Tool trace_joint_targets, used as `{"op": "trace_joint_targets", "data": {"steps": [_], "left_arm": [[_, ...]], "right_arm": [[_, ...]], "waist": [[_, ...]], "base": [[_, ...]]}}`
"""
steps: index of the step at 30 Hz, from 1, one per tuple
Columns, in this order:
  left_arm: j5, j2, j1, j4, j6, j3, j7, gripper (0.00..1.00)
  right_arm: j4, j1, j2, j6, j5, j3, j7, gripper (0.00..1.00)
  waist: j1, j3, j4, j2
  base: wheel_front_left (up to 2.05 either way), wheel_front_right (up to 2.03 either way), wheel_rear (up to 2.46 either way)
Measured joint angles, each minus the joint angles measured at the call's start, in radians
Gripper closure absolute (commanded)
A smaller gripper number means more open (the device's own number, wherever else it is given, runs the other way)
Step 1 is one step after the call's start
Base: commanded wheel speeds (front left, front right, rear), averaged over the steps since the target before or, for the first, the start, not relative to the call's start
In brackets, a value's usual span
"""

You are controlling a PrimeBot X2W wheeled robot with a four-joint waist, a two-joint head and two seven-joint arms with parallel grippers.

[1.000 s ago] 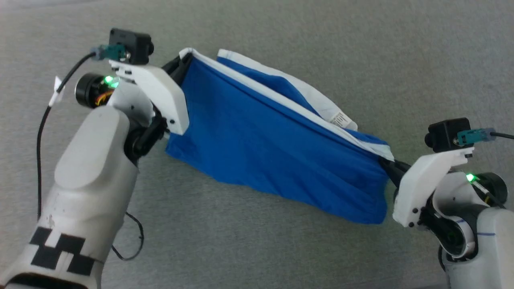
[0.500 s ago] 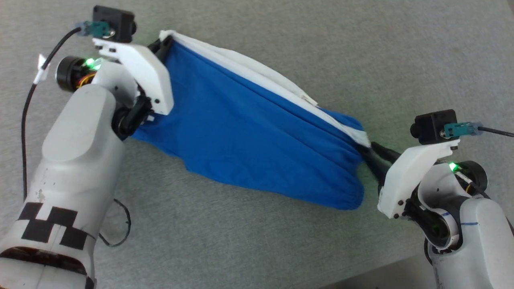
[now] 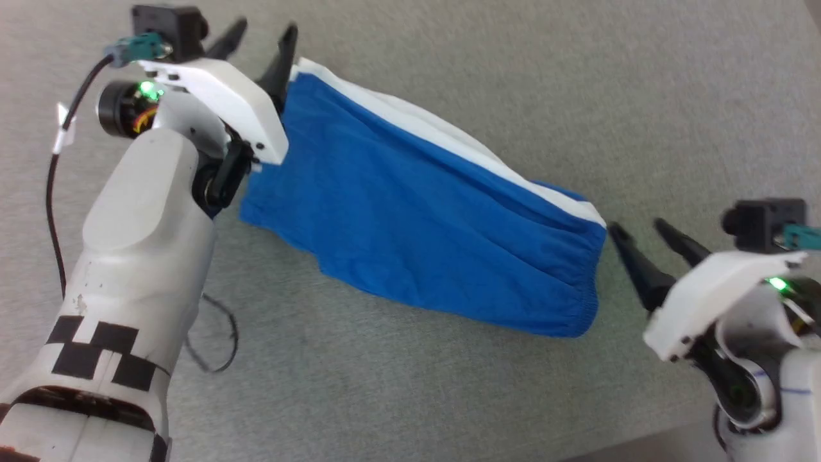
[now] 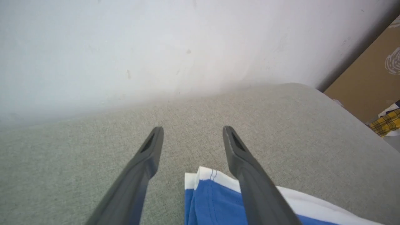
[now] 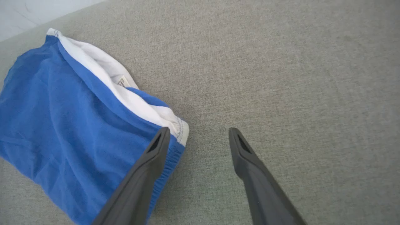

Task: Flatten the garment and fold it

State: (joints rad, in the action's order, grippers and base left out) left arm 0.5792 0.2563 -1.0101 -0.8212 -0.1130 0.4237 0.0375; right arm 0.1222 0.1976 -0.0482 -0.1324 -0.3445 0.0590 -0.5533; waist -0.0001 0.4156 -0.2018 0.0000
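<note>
a grey woven surface (image 3: 410, 398) carries the garment (image 3: 417, 212), blue shorts lying spread directly on it. their white-striped edge is the far side and the gathered waistband the right end. the grey cloth reaches out past the garment on every side.

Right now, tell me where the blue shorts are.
In the head view the shorts lie on the grey surface, diagonally between the open left gripper at upper left and the open right gripper at right.
</note>
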Motion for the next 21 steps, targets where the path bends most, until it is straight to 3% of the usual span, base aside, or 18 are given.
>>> {"op": "trace_joint_targets", "data": {"steps": [8, 16, 21], "left_arm": [[-0.004, 0.058, 0.174, 0.172, 0.064, -0.066, 0.202, 0.00], [-0.126, 0.090, 0.532, 0.596, 0.169, -0.207, 0.220, 0.00], [-0.207, 0.053, 0.757, 0.769, 0.184, -0.306, 0.220, 0.00]], "right_arm": [[0.104, -0.145, -0.002, 0.001, 0.104, 0.037, -0.064, 0.00], [0.099, -0.208, -0.001, 0.001, 0.089, 0.039, -0.162, 0.00], [0.005, -0.177, -0.002, 0.001, 0.118, 0.054, -0.194, 0.00]], "waist": [[-0.0002, -0.118, 0.049, 0.0000], [-0.0003, -0.218, 0.118, 0.0000], [-0.0002, -0.255, 0.169, 0.0000]], "base": [[0.00, 0.00, 0.00], [0.00, 0.00, 0.00], [0.00, 0.00, 0.00]]}}
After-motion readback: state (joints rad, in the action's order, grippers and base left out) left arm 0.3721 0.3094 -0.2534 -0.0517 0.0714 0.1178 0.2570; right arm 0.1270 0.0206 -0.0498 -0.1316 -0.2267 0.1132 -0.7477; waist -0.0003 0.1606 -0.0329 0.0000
